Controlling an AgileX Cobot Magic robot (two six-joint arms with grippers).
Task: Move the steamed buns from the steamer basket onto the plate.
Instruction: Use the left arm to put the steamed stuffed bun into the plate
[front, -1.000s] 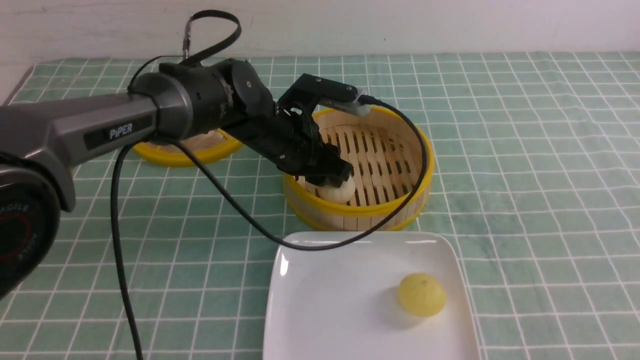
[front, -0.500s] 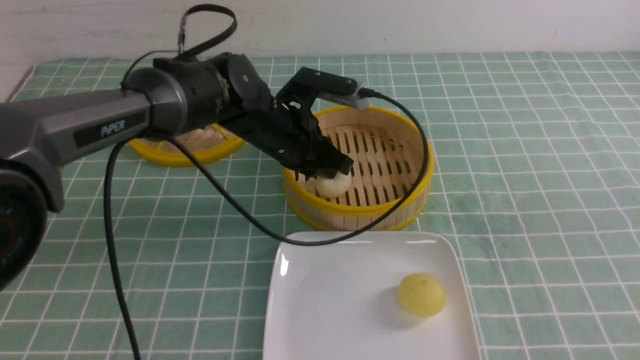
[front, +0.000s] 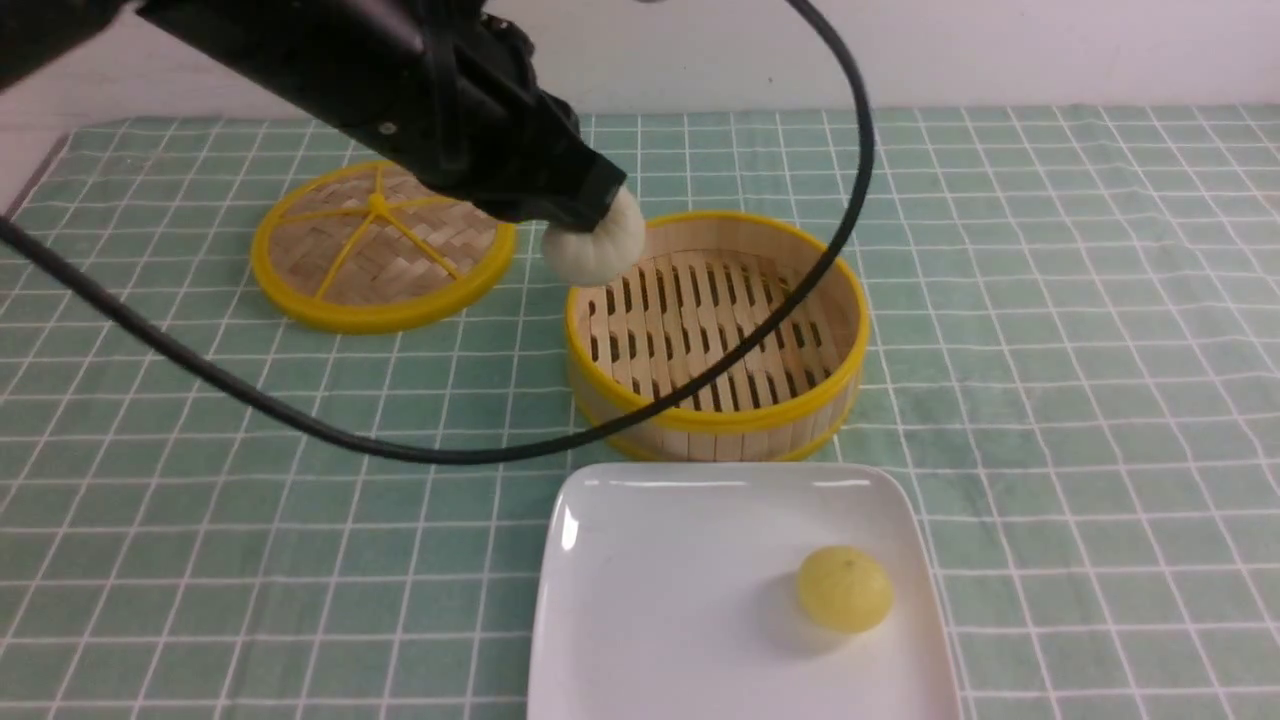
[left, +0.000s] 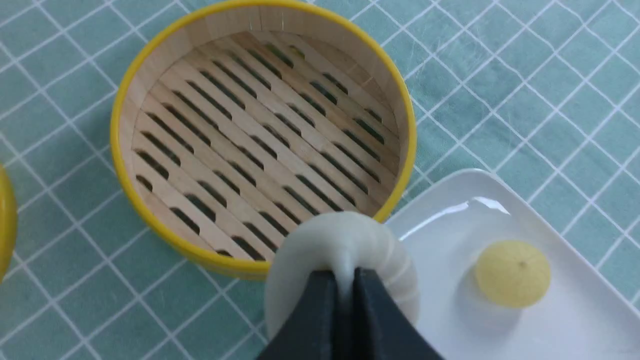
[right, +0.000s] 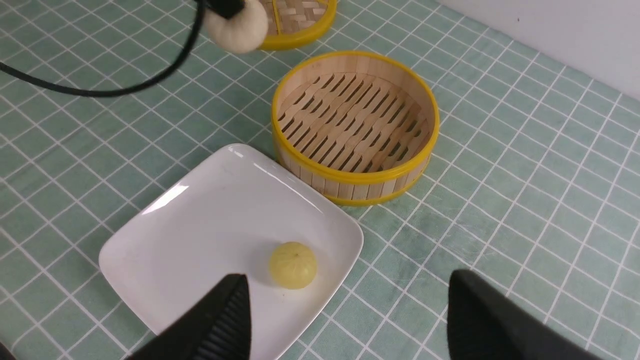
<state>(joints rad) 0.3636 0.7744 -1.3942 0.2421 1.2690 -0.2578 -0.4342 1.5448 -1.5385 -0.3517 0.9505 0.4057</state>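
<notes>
The left gripper is closed on the off-white bun, held up in the air; its fingertips are dark and blurred, so their exact contact is hard to make out. The round bamboo steamer basket sits behind the white square plate, on which the pale yellow bun rests. The right gripper is open, its fingers apart.

Light: bright, soft
Glare: white streaks along the plate's far edge
Shadow: faint, beside the yellow bun
Blur: left gripper's fingertips, close to the lens
</notes>
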